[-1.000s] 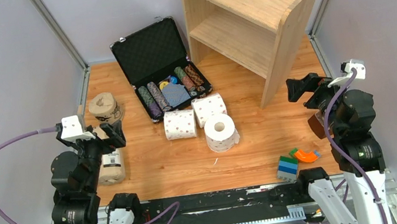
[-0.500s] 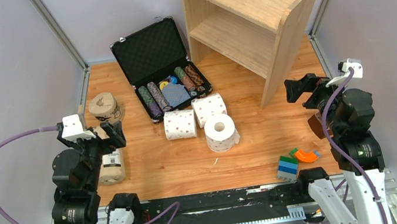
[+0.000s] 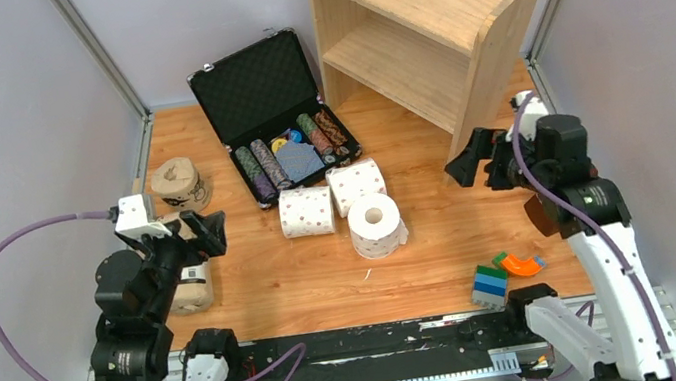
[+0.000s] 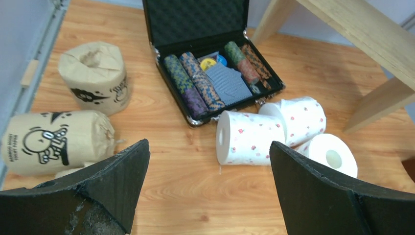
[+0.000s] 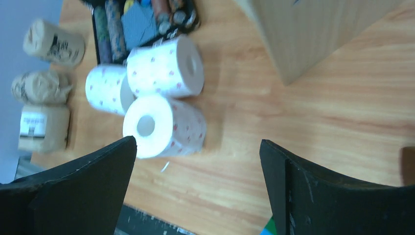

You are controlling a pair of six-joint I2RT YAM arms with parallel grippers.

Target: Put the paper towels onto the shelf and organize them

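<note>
Overhead view: the black case [image 3: 265,100] lies open at the far middle of the surface [image 3: 442,236] and serves as the reference. The shelf [image 3: 418,7] stands just right of the case with its open face turned toward it, and no roll is on it yet. Three white dotted rolls [image 3: 306,212] cluster just in front of the case. Two lie on their sides; the upright white roll [image 3: 377,225] stands on end, core hole up. Three tan rolls [image 3: 176,182] form a column well left of the case. The left pincer [image 3: 202,233] hangs over that column, jaws spread wide and holding nothing. The right pincer [image 3: 476,160] hangs right of the case, beside the shelf's near side panel, jaws likewise fully apart and empty. Left wrist view: the white cluster lies ahead and to the right of the jaws, and the nearest roll's long axis runs across the view. Two tan rolls lie ahead-left, the farther upright and the nearer on its side. Right wrist view: the upright white roll sits ahead between the two fingers, the side-lying pair beyond it toward the case. Assessment: the right arm is nearer both the white cluster and the shelf, so it suits the first pick. The left arm is nearer the tan column but farther from the shelf.
</note>
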